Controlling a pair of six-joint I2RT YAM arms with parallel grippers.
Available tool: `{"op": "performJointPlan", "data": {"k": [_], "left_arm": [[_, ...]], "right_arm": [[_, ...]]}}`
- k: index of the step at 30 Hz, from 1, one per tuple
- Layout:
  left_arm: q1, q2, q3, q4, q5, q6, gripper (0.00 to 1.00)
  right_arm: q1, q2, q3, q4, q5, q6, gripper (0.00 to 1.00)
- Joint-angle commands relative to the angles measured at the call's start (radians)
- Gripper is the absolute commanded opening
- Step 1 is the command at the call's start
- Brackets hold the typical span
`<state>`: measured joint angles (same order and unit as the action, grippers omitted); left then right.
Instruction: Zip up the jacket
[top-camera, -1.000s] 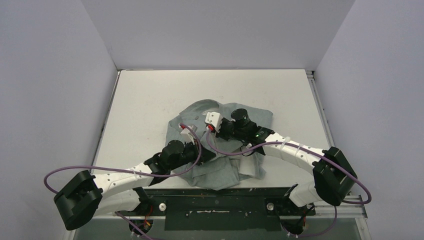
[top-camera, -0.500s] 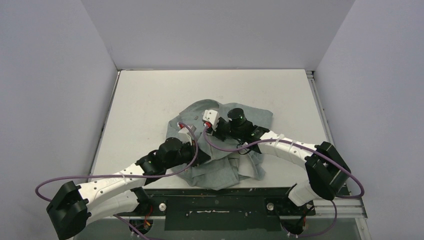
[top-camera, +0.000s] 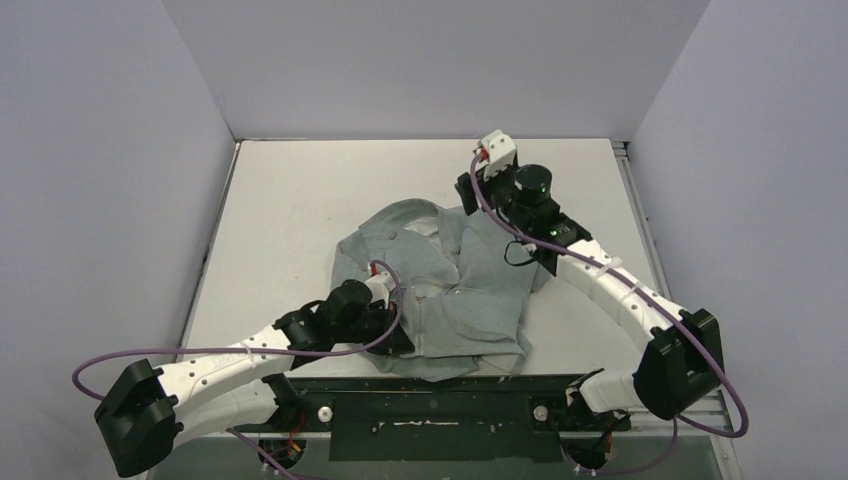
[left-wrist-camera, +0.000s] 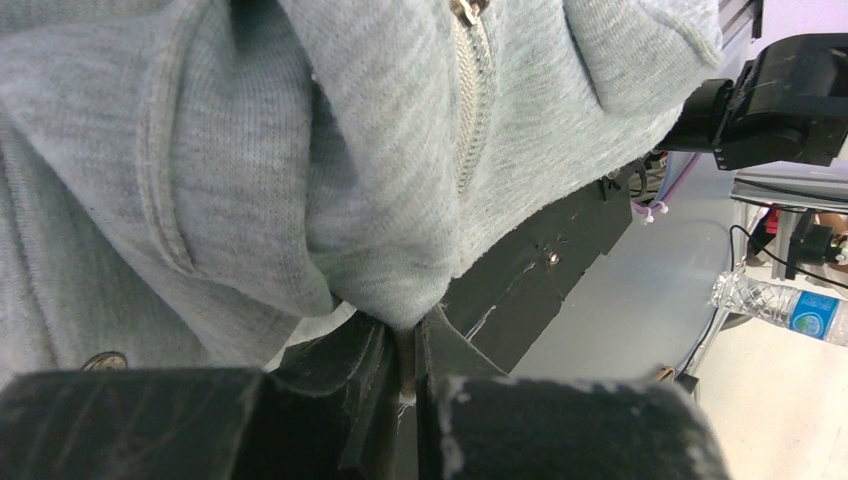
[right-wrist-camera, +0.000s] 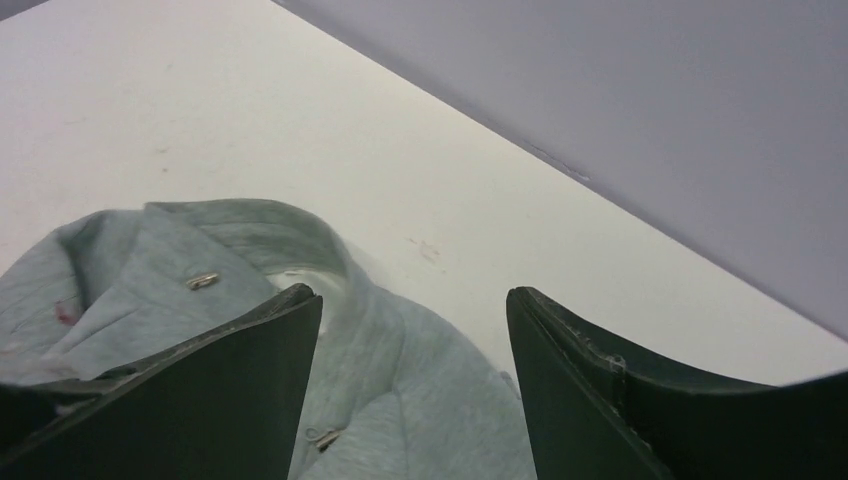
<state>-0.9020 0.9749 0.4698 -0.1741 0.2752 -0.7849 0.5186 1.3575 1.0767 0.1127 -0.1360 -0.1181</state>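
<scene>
The light grey jacket (top-camera: 470, 300) lies crumpled on the white table (top-camera: 290, 210), its collar towards the back. In the left wrist view its pale zipper (left-wrist-camera: 470, 120) runs up the front, closed along the stretch in view. My left gripper (left-wrist-camera: 405, 335) is shut on the jacket's bottom edge by the zipper's foot, close to the table's near edge (top-camera: 402, 335). My right gripper (top-camera: 466, 192) hangs above the jacket's back right corner, open and holding nothing (right-wrist-camera: 410, 300). Below it I see the collar (right-wrist-camera: 250, 220) and a small metal pull (right-wrist-camera: 322, 437).
A black plate (top-camera: 450, 395) runs along the near edge, partly under the jacket's hem. Grey walls close in the left, back and right sides. Off the table, a water bottle (left-wrist-camera: 790, 305) shows in the left wrist view.
My right gripper has opened, let go of the jacket and swung up and back to the right. The jacket's front now lies flatter and longer. The left gripper has shifted slightly nearer.
</scene>
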Motion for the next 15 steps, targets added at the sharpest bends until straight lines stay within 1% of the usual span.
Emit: {"op": "performJointPlan", "data": {"k": [1, 3, 5, 10, 12, 15], "left_arm": [[0.011, 0.001, 0.071, -0.085, 0.015, 0.041, 0.0], [0.016, -0.007, 0.079, -0.121, 0.008, 0.045, 0.0], [0.022, -0.016, 0.085, -0.159, -0.011, 0.046, 0.0], [0.04, -0.043, 0.078, -0.172, -0.023, 0.037, 0.0], [0.043, -0.049, 0.074, -0.164, -0.02, 0.032, 0.0], [0.046, -0.051, 0.072, -0.164, -0.012, 0.028, 0.0]], "right_arm": [[-0.077, 0.178, 0.155, -0.205, -0.134, 0.113, 0.71], [-0.079, 0.273, 0.259, -0.34, -0.214, 0.066, 0.73], [-0.079, 0.34, 0.319, -0.391, -0.277, 0.029, 0.73], [-0.068, 0.451, 0.404, -0.438, -0.35, -0.059, 0.77], [-0.048, 0.489, 0.447, -0.462, -0.353, -0.113, 0.8], [-0.027, 0.552, 0.51, -0.476, -0.33, -0.15, 0.81]]}}
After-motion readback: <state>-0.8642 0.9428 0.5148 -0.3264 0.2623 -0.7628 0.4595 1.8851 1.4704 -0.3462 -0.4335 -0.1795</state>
